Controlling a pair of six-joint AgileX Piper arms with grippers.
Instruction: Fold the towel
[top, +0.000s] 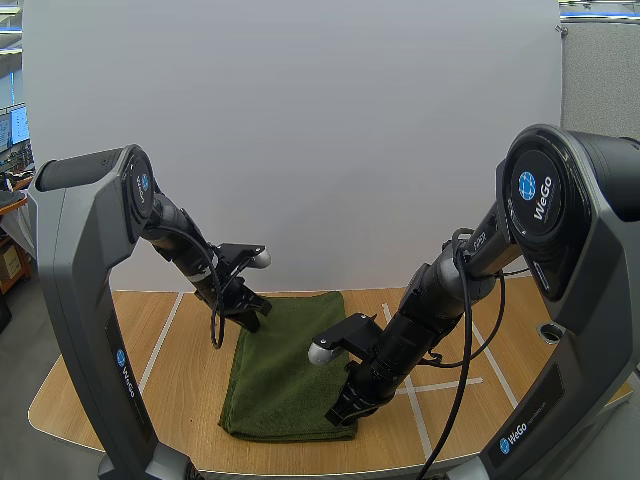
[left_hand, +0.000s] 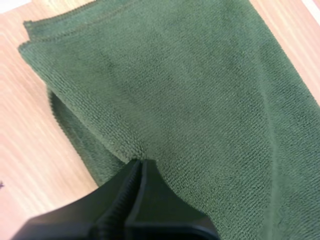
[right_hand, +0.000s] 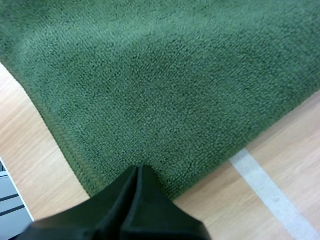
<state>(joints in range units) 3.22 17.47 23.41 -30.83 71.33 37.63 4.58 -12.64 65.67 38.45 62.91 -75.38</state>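
The wooden bench (top: 175, 385) spans the lower part of the high view. The green towel (top: 285, 365) lies flat on it at lower centre, doubled over. My right pincer (top: 340, 412) is pressed together into one wedge at the towel's lower right corner. My left pincer (top: 250, 318) is likewise together, its tip at the upper left edge. I cannot tell whether either has cloth caught.

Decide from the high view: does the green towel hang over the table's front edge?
No: the towel lies flat, wholly on the table, its near edge short of the front rim.
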